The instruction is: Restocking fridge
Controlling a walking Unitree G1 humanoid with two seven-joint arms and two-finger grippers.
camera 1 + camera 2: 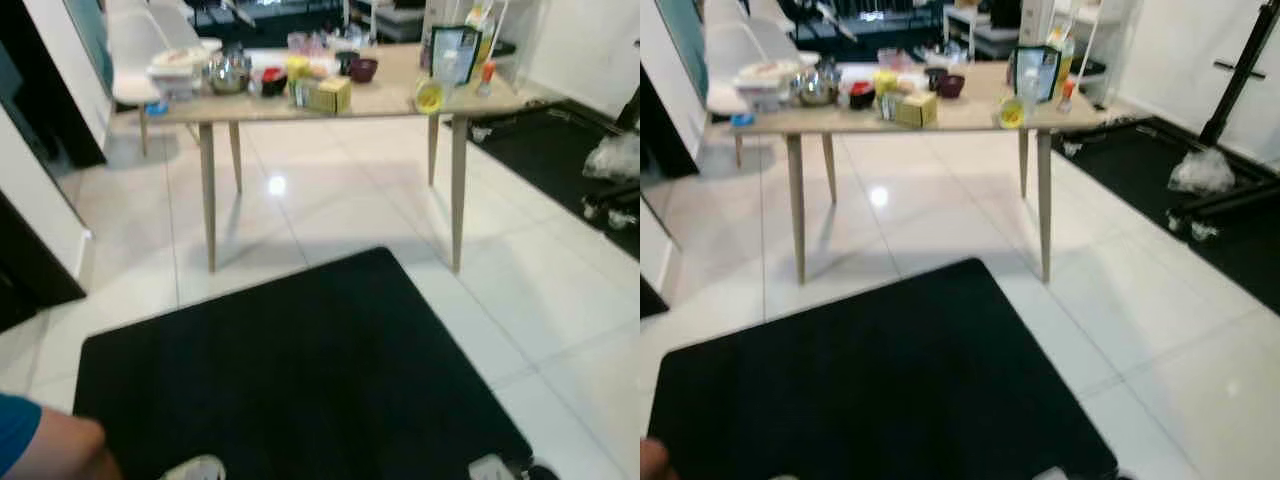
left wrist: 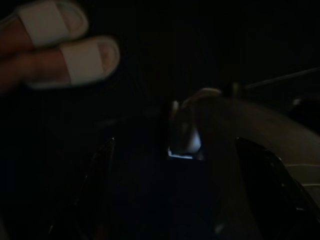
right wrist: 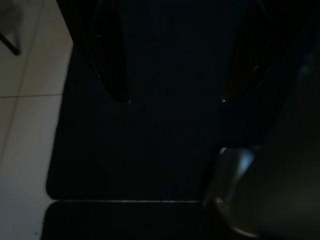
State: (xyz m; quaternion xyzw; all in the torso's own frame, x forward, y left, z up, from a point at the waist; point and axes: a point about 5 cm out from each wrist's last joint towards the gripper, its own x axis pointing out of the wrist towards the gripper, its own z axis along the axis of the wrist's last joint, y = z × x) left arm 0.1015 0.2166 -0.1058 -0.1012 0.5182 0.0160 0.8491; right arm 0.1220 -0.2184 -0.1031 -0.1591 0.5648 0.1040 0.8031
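Note:
A wooden table (image 1: 380, 100) stands ahead across the tiled floor, loaded with groceries: a yellow box (image 1: 328, 95), a yellow cup (image 1: 429, 96), a dark bowl (image 1: 362, 69), a metal bowl (image 1: 229, 76) and a tall carton (image 1: 455, 52). Both arms hang low in the shade. In the dark left wrist view my left gripper (image 2: 182, 190) is open, its fingers wide apart with nothing between them. My right gripper (image 3: 175, 75) is open over the black mat (image 3: 140, 150).
A large black mat (image 1: 300, 380) lies between me and the table. A person stands close at my left: a blue sleeve (image 1: 15, 430) and feet in white slippers (image 2: 75, 55). Black stand legs (image 1: 1230, 200) and another dark mat (image 1: 560, 150) lie to the right.

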